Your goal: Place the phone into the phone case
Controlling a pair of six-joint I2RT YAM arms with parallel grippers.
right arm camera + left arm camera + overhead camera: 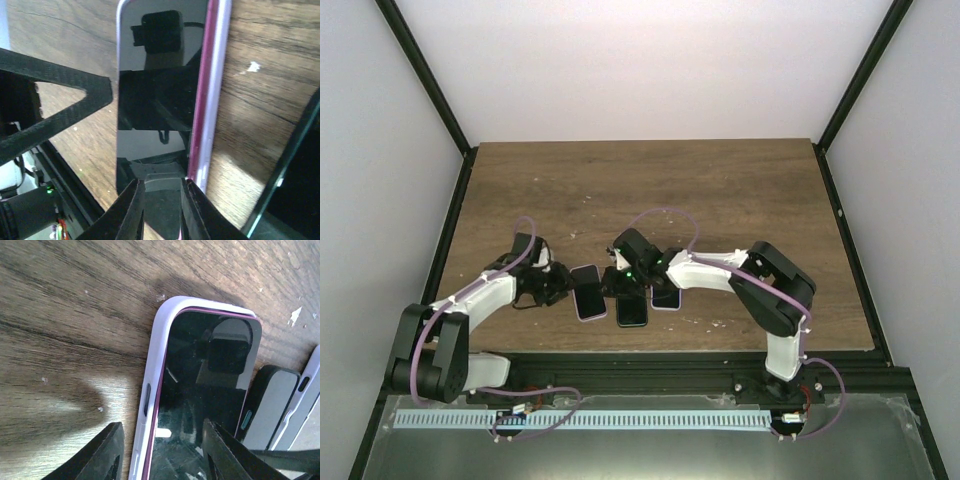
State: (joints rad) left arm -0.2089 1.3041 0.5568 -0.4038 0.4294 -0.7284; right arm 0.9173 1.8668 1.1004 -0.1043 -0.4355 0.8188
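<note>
- The phone [210,380] is lying in the lilac case [157,355] near the counter's [75,315] front, one long side seemingly proud.
- The left claw [160,440] is standing part open astride the case's side, holding nothing.
- The right claw [162,195] is narrowed at the phone's end; grip unclear.
- Pressing evenly downward is looking wise.
- A black phone [632,310] and spare case [666,297] are crowding alongside.
</note>
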